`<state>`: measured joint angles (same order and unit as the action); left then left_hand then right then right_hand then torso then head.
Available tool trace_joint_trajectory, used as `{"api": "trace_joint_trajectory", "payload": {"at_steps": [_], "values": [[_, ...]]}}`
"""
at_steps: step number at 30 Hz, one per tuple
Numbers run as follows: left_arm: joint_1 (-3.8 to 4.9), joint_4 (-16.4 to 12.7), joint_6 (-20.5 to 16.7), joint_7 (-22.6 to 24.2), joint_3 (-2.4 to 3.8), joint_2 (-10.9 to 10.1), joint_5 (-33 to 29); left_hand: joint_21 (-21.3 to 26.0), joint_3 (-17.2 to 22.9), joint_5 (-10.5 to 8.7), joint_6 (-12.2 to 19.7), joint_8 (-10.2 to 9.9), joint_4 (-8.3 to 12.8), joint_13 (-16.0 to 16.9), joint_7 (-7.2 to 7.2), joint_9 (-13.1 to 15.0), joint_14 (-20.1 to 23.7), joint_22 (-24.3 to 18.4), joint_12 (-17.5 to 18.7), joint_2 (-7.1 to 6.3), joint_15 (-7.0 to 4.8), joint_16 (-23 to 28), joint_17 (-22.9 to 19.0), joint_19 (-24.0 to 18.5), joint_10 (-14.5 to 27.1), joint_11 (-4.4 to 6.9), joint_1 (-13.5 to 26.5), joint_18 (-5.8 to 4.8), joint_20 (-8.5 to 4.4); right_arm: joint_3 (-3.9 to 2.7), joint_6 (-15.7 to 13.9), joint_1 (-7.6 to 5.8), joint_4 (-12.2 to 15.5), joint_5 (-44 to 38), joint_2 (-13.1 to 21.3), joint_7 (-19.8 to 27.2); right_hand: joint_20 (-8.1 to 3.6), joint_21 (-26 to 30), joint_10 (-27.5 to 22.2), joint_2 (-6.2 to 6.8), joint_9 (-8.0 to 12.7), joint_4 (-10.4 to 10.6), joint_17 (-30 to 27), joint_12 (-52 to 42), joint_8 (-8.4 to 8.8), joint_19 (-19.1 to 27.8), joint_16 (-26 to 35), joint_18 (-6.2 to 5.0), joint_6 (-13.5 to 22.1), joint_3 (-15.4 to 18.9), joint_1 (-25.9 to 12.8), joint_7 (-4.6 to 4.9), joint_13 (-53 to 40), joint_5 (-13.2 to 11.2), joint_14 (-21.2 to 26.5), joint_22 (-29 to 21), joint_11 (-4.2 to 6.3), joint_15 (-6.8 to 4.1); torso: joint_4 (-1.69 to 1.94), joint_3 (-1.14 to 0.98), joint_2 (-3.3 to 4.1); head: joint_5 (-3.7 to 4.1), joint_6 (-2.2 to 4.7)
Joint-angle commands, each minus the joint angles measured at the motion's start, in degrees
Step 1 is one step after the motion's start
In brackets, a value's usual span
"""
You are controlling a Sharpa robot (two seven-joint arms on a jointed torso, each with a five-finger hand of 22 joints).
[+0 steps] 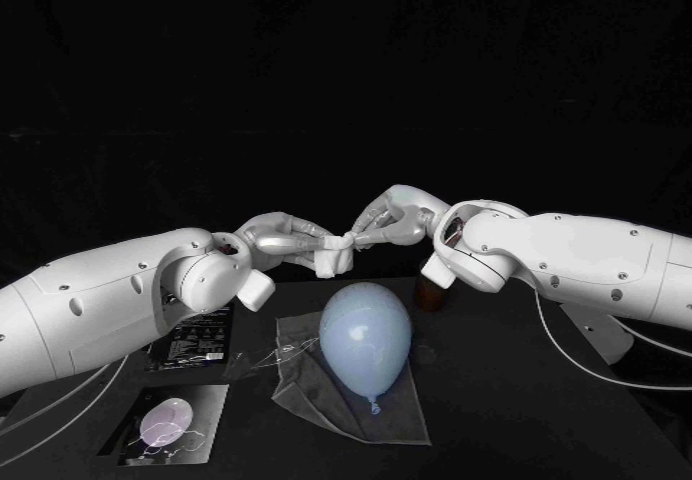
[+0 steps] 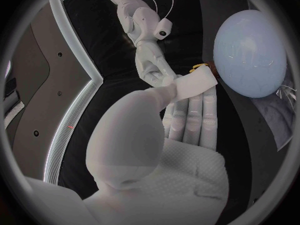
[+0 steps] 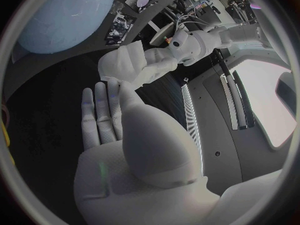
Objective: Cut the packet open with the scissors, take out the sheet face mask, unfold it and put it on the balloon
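The step in hand is the unfolding of the sheet mask (image 1: 340, 251). The mask is out of the packet (image 1: 195, 338), which lies flat on the surface (image 1: 548, 400) at the robot's left. The mask itself is held in the air between the two hands, above the surface and behind the balloon (image 1: 365, 335). The left hand (image 1: 281, 240) has its fingers (image 2: 199, 116) laid straight and together, with the thumb clamping the mask against them as a small, compact white fold. The right hand (image 1: 397, 218) meets it from the opposite side, and its fingers appear closed on the near edge of the fold. The balloon rests lengthwise on a grey cloth (image 1: 310, 385), well below the hands and apart from them. The next move calls for one hand to separate a single layer at the edge while the other holds the remainder, then for the hands to draw apart slowly. The wet sheet is likely to cling to itself and could tear if pulled sharply.
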<state>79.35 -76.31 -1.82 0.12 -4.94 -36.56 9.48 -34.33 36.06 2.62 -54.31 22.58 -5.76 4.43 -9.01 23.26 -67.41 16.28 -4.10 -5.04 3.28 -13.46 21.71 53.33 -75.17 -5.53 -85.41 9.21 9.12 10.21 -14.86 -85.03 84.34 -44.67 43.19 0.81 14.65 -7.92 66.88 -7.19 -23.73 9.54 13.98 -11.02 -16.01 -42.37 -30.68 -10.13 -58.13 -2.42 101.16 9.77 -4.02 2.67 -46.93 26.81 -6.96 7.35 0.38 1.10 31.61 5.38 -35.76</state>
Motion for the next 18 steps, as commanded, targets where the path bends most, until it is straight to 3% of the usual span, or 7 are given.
{"api": "trace_joint_trajectory", "payload": {"at_steps": [1, 8, 14, 17, 18], "values": [[0.11, 0.03, 1.04, -0.24, 0.08, 0.18, 0.46, -0.29, 0.21, 0.17, -0.02, 0.3, 0.18, 0.09, -0.38, 4.98, -0.51, 0.13, -0.29, 0.2, 0.02, 0.07, 0.15, -0.42, -0.63, 0.01, 0.54, 1.05, 0.06, -0.03, 6.79, -1.12, 0.32, -14.78, -0.77, -10.09, -0.26, -0.62, 1.37, 1.05, -3.44, -0.23, 0.18, 0.18, -1.54, -0.6, -0.51, -0.36, -0.01, -1.86, -0.59, -0.51, -0.11, 0.16, -0.33, 0.63, 0.61, -0.46, 0.05, 0.03, 0.02, 0.01, 0.01], [0.12, 0.35, 0.87, 0.03, 0.08, -0.03, -0.28, -0.8, 0.27, 0.17, 0.21, 0.42, 0.21, 0.34, -0.22, 5.64, -1.0, 0.44, -0.79, 0.52, -0.16, -0.43, 0.82, -0.53, -1.25, 0.22, 1.14, 1.05, 0.08, -0.04, 9.98, -3.1, 1.06, -33.35, -2.0, -16.66, -0.56, -1.45, 2.28, 3.23, -4.14, 0.21, 0.36, 0.1, -2.06, -0.88, -1.08, -0.36, -0.26, -5.97, -2.93, -0.9, -0.31, 0.13, -1.14, 1.66, 0.96, -0.79, 0.0, 0.04, 0.05, -0.03, -0.01], [0.13, 0.67, 1.0, -0.33, 0.07, -0.27, -1.0, -0.64, 0.38, 0.17, 0.5, 0.47, 0.32, 0.66, 0.01, 6.34, -0.63, 0.57, -1.46, 0.55, -0.24, -1.19, 1.84, -2.46, -1.41, 0.42, 1.83, 0.57, 0.57, -0.05, 11.18, -3.67, 1.64, -39.79, -2.47, -19.42, -0.67, -2.05, 2.78, 6.36, -4.92, 0.15, 0.4, 0.27, -2.44, -0.67, -1.2, -0.33, -0.3, -12.94, -5.77, -0.96, -0.48, 0.14, -1.45, 2.75, 1.03, -0.88, -0.01, 0.0, 0.01, 0.01, 0.02], [0.13, 0.79, 1.13, -0.89, 0.06, -0.4, -1.11, -0.66, 0.41, 0.18, 0.58, 0.47, 0.36, 0.86, 0.06, 6.61, -0.3, 0.66, -1.87, 0.54, -0.23, -1.52, 2.3, -3.16, -1.49, 0.47, 2.17, 0.45, 0.79, -0.05, 11.41, -3.76, 1.8, -40.69, -2.51, -19.96, -0.67, -2.05, 2.78, 6.36, -4.92, 0.15, 0.4, 0.27, -2.44, -0.67, -1.2, -0.33, -0.3, -12.94, -5.77, -0.96, -0.48, 0.14, -1.45, 2.75, 1.03, -0.88, -0.01, -0.01, 0.03, -0.06, 0.02], [0.13, 0.86, 1.3, -1.19, 0.06, -0.44, -1.11, -0.47, 0.39, 0.18, 0.56, 0.48, 0.12, 0.95, 0.12, 6.71, 0.08, 0.6, -2.05, 0.35, -0.13, -1.55, 2.45, -3.67, -1.48, 0.49, 2.67, 0.29, 1.0, -0.05, 11.44, -3.79, 1.88, -40.78, -2.51, -20.07, -0.65, -2.43, 2.98, 8.44, -5.56, -0.55, 0.5, 0.34, -2.76, -0.39, -1.35, -0.32, -0.24, -18.16, -8.41, -0.93, -0.65, 0.12, -1.49, 3.57, 1.0, -0.87, 0.0, -0.01, 0.03, -0.07, 0.03]]}}
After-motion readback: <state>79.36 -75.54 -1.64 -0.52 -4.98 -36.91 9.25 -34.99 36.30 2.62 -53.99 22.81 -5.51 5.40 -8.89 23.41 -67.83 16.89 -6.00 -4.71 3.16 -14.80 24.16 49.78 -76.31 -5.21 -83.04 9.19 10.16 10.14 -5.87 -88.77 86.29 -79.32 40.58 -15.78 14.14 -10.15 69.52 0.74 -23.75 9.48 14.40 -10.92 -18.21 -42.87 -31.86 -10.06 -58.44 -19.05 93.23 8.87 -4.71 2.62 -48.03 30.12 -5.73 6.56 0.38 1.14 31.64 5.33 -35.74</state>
